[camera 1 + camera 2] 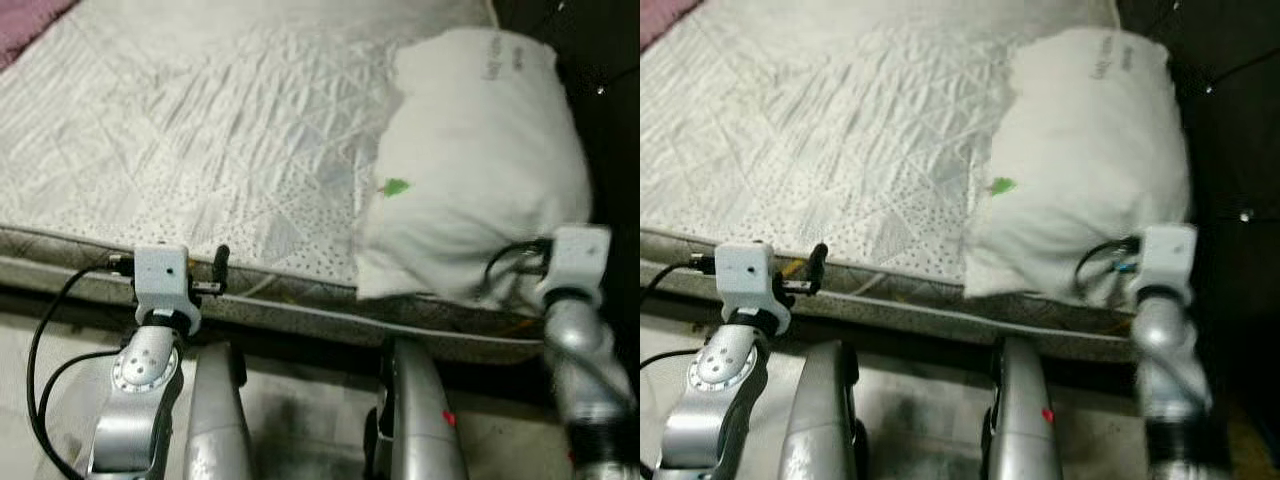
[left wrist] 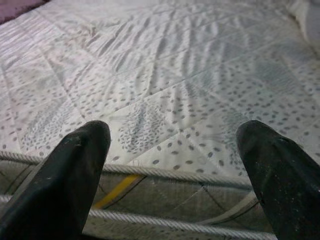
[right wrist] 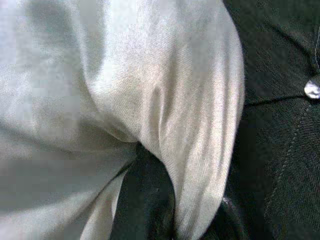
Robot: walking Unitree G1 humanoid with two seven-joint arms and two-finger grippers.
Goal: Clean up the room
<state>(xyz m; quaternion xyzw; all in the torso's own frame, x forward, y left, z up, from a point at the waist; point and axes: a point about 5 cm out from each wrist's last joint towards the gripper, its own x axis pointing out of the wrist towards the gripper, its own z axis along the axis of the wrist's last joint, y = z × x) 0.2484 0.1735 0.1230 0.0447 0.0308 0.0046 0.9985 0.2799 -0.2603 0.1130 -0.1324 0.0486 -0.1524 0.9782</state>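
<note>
A white pillow [image 1: 480,160] with a small green print [image 1: 396,187] lies on the right side of the bed's quilted white mattress [image 1: 200,130], its near end hanging over the mattress edge. My right gripper [image 3: 150,200] is at the pillow's near right corner, shut on the pillow, with the white fabric bunched over a black finger [image 3: 142,195]. My left gripper [image 2: 175,165] is open just in front of the mattress's near edge, its fingers [image 2: 75,170] wide apart and holding nothing.
A pink cover [image 1: 25,25] shows at the bed's far left corner. A dark tufted headboard [image 1: 610,80] stands right beside the pillow. The mattress's piped side [image 1: 300,305] runs across in front of my silver legs [image 1: 215,420], above a pale floor [image 1: 300,430].
</note>
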